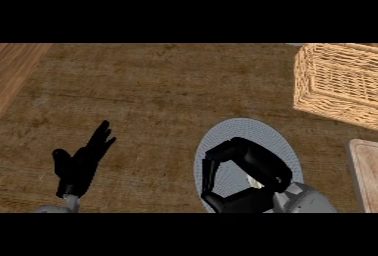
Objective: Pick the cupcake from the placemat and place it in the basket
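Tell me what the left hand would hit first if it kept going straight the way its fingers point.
Probably nothing: the left hand rests open, fingers aimed up and slightly right across bare counter. The way looks free to the far edge, well left of the basket. Its height is unclear.

Woven wicker basket (336, 82), rough matt brown counter (148, 90), finely ribbed grey placemat (255, 131)

text: none readable | labels: none | numbers: none | basket (336, 80) weave possibly hides marks
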Controlling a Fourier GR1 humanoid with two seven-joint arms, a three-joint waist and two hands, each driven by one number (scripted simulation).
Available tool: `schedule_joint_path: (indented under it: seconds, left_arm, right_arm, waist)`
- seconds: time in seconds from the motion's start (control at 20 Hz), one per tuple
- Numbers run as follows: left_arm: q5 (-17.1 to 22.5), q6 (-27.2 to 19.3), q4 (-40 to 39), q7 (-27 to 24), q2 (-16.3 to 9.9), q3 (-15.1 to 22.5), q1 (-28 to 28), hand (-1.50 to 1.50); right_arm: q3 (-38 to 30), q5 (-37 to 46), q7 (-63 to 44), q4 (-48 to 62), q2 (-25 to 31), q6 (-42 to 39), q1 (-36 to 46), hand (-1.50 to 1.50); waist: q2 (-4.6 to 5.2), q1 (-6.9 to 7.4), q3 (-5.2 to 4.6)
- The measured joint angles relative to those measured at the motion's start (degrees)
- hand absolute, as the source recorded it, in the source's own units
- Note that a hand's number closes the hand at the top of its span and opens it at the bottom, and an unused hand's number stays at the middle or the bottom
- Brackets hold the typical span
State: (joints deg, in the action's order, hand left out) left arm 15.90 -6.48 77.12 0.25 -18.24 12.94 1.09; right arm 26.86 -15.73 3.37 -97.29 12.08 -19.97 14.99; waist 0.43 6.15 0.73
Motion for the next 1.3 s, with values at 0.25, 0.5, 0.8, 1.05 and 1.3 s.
schedule_joint_path:
  seconds: [0.25, 0.5, 0.8, 1.05, 1.3]
  left_arm:
    - [0.51, -1.17, 0.95, 5.09, -2.57, -1.67, -1.76, 0.0]
    - [0.7, -2.4, 2.6, 7.21, -3.41, -2.53, -3.66, 0.0]
    - [0.88, -2.73, 3.89, 8.47, -3.61, -2.82, -4.35, 0.0]
    - [0.29, -3.24, 5.03, 9.67, -3.4, -2.28, -4.52, 0.0]
    - [0.39, -2.73, 5.56, 9.47, -3.54, -2.58, -4.88, 0.0]
  right_arm:
    - [11.26, 6.16, -0.81, -3.51, -0.4, -4.41, -0.1, -1.5]
    - [10.38, 17.55, -5.67, -8.57, 4.6, -3.32, 6.83, -1.5]
    - [2.73, 22.11, -13.53, -12.44, 12.53, -9.0, 20.62, -1.5]
    - [-3.83, 16.66, -17.19, -10.45, 19.75, -20.13, 31.84, -1.5]
    - [-5.87, 10.7, -18.49, -6.39, 26.91, -32.61, 39.2, -1.5]
  waist:
    - [-0.96, -3.63, 0.03]
    - [-1.55, -5.7, -0.06]
    - [-1.42, -6.13, -0.19]
    - [-1.17, -5.89, -0.27]
    - [-1.05, -5.88, -0.35]
